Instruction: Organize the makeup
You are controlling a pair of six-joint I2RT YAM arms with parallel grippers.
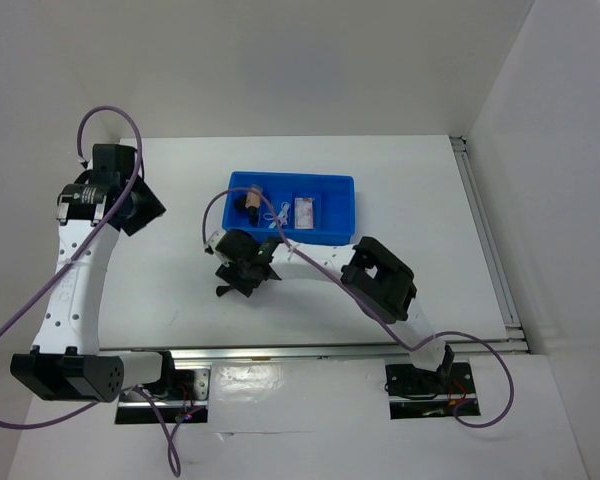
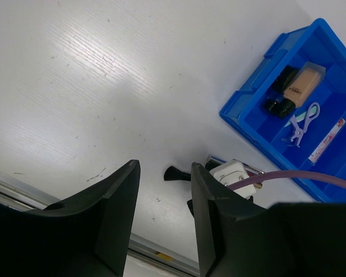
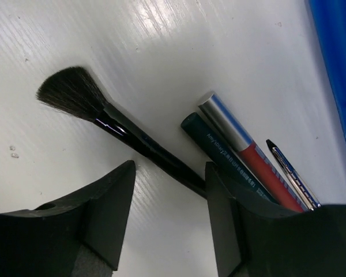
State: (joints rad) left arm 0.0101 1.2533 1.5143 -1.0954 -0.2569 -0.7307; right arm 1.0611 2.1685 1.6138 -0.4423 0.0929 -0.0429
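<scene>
My right gripper (image 3: 170,173) is open and low over the table. A black-tipped brush (image 3: 75,92) lies just ahead of it, with its handle running behind the right finger (image 3: 225,213). Beside the brush lie a dark teal pencil (image 3: 228,154), a silver, blue and red tube (image 3: 242,144) and a slim pen (image 3: 292,171). In the top view this gripper (image 1: 242,277) is in front of the blue tray (image 1: 340,185). The tray holds a tan stub (image 1: 252,205), a lilac-clear piece (image 1: 278,215) and a pinkish packet (image 1: 303,211). My left gripper (image 2: 164,173) is open, empty and raised at the far left (image 1: 132,203).
The tray (image 2: 248,115) is divided into compartments, and a black item (image 2: 278,95) lies beside the tan stub (image 2: 301,85). A purple cable (image 2: 288,176) runs over the right wrist. A metal rail (image 1: 330,352) lines the table's near edge. White walls stand behind and to the right.
</scene>
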